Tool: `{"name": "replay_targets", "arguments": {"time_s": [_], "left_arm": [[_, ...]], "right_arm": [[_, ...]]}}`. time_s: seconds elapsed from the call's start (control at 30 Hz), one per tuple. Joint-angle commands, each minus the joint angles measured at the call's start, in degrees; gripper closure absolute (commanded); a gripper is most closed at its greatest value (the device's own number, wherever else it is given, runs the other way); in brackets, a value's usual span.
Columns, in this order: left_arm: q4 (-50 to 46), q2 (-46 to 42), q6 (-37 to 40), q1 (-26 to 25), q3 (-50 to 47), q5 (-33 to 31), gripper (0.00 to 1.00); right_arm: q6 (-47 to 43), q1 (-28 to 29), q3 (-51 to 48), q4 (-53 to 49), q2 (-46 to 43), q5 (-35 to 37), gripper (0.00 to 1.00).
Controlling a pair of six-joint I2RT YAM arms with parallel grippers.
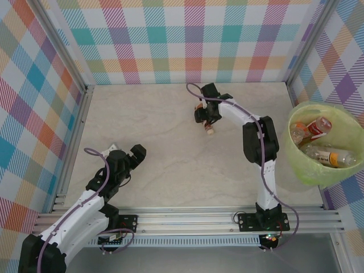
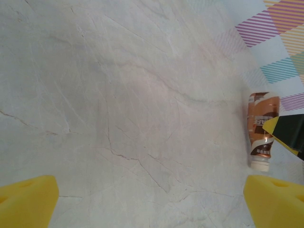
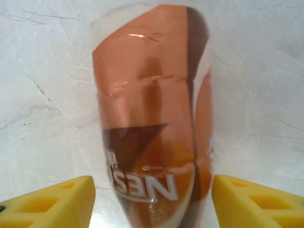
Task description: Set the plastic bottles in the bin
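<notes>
We saw the right end effector (image 1: 207, 118) reaching out over the middle of the far half of the surface (image 1: 165, 142), a pale stone-like slab crossed by fine grey veins. Its yellow wedge-shaped pads (image 3: 52, 202) stood open around a small copper-labelled bottle (image 3: 152, 118). One pad sat beside each flank of the rounded body, not touching it as far as we could judge. The bottle's wall was clear plastic, wrapped in a glossy, slightly creased metallic sleeve of copper and dark brown with white lettering. From the left wrist camera the same bottle (image 2: 261, 133) appeared as a slim cylinder with a white cap, lying along the surface near the plaid wall (image 2: 280, 28), with a black and yellow finger overlapping its right side. From above, the bottle (image 1: 209, 127) pointed its pale cap towards the arms. The left end effector (image 1: 138, 152) hung low over bare stone at the near left, its blunt yellow pads spread wide with nothing between them (image 2: 152, 204). The bin (image 1: 297, 124), a round, translucent yellow-green tub, stood well apart at the right edge, and several clear bottles (image 1: 330, 156) with red and orange labels lay tumbled inside it.
</notes>
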Motion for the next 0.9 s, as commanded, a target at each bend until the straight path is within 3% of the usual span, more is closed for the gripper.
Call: {"name": "replay_targets", "arguments": {"time_s": [0.0, 0.17, 0.23, 0.3, 0.43, 0.63, 0.87], "left_arm": [[-0.83, -0.76, -0.77, 1.08, -0.75, -0.24, 0.0], [-1.47, -1.95, -1.21, 1.08, -1.1, -0.66, 0.0], [-1.73, -2.55, -1.2, 1.08, -1.18, -0.89, 0.0], [-1.76, -2.93, -0.97, 1.08, -1.19, -1.04, 0.0], [-2.15, -2.51, 0.98, 1.17, 0.14, -1.68, 0.0], [-1.39, 0.18, 4.52, 1.5, 3.05, -3.08, 0.0], [-0.09, 3.23, 6.32, 1.78, 5.54, -4.05, 0.0]], "right_arm": [[0.71, 0.25, 3.14, 0.76, 4.03, -2.82, 0.31], [1.35, 0.25, 16.07, -6.39, 13.71, 0.45, 0.3], [1.67, 0.33, 19.49, -8.18, 15.9, 1.53, 0.35], [2.14, 0.34, 18.06, -6.53, 14.15, -0.34, 0.48], [2.54, 0.35, 4.95, 2.47, -0.73, 1.48, 0.59], [-3.76, -1.53, -8.31, 4.15, -30.76, 7.62, 0.57], [-9.8, -16.07, -12.9, -1.36, -53.94, 18.72, 0.54]]}}
